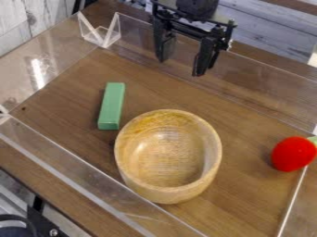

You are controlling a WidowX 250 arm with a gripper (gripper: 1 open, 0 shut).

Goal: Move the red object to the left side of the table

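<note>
The red object (294,154) is a small round bright red toy fruit with a green top resting on the dark wood-grain table (62,106) at the right edge, near the clear wall. My gripper (183,56) hangs at the far middle of the table, pointing down, its two black fingers (162,44) spread apart with nothing between them. It stands well away from the red object, up and to the left of it in the picture.
A wooden bowl (169,154) sits in the front centre, between the gripper and the near wall. A green rectangular block (111,105) lies left of the bowl. Clear acrylic walls (56,171) edge the table, with a small clear stand (99,30) at the back left.
</note>
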